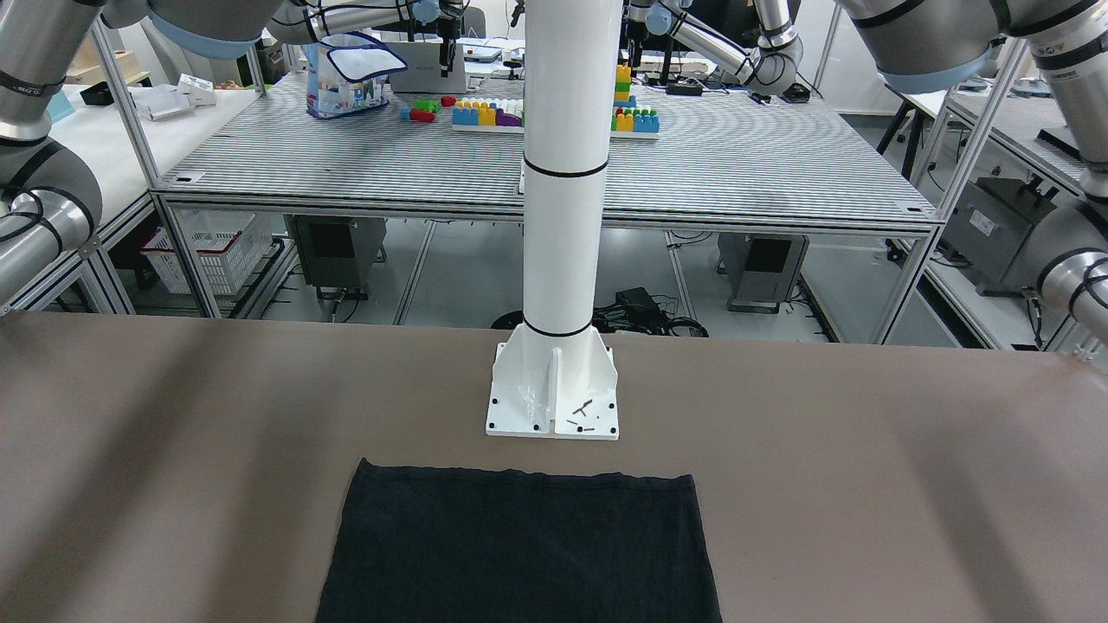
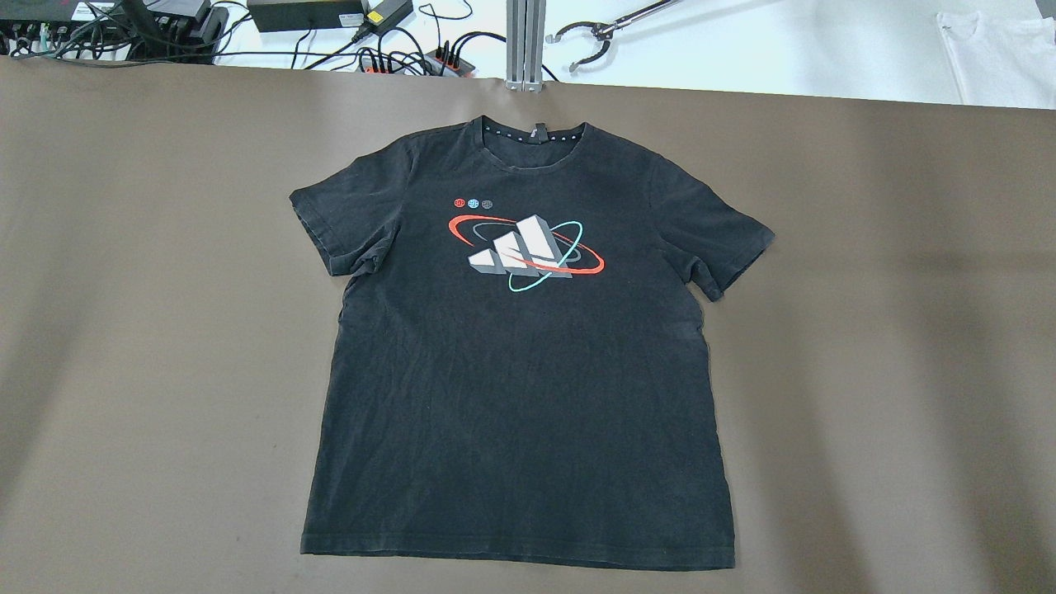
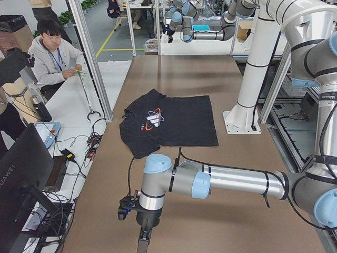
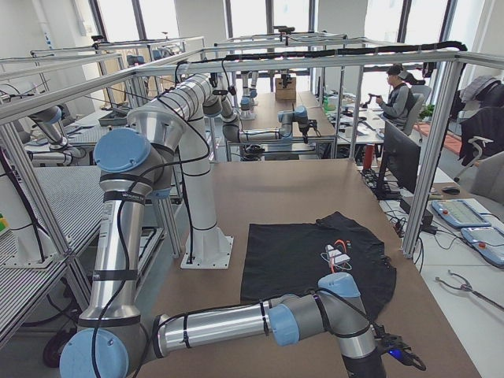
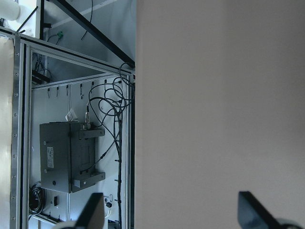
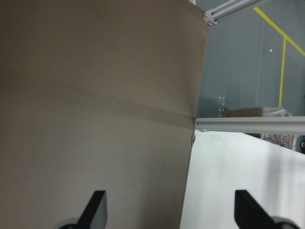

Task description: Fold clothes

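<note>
Black T-shirt (image 2: 511,396) is lying flat, print side up, in the middle of the bench (image 2: 124,289). Left hand (image 5: 171,212) and right hand (image 6: 171,210) both have fingers wide apart, holding nothing, out by the bench edges.

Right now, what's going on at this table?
Nothing is being handled yet. A black T-shirt lies flat and unfolded on the brown table, print up, with its collar on the side away from the robot. Both arms are out at the table's ends. The left gripper and the right gripper are open over bare tabletop near the edges and touch nothing. Folding has not started.
</note>
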Action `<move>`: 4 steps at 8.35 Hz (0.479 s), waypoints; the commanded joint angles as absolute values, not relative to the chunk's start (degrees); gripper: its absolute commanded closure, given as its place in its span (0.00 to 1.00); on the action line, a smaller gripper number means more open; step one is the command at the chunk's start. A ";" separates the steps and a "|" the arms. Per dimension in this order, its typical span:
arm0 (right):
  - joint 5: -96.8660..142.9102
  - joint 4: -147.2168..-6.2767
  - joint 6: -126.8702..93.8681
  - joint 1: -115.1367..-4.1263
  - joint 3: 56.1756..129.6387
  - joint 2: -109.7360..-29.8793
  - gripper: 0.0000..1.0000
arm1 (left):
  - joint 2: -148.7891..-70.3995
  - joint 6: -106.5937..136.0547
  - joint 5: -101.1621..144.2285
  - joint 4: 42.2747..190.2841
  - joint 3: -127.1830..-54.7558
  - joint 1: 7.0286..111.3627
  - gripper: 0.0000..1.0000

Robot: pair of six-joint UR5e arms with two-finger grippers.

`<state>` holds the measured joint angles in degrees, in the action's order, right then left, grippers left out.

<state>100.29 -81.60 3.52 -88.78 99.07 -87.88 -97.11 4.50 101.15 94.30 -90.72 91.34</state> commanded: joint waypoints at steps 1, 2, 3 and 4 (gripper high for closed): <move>100.28 -81.21 3.52 -88.77 97.03 -86.48 0.06 | -97.30 4.57 101.07 94.39 -90.62 91.23 0.00; 100.28 -81.30 3.52 -88.77 97.03 -86.40 0.06 | -97.56 4.57 101.07 94.39 -90.62 91.23 0.00; 100.28 -81.21 3.52 -88.77 97.03 -86.48 0.06 | -97.73 4.57 101.07 94.39 -90.70 91.23 0.00; 100.37 -81.21 3.52 -88.86 97.03 -86.57 0.06 | -98.00 4.57 101.07 94.39 -90.70 91.14 0.00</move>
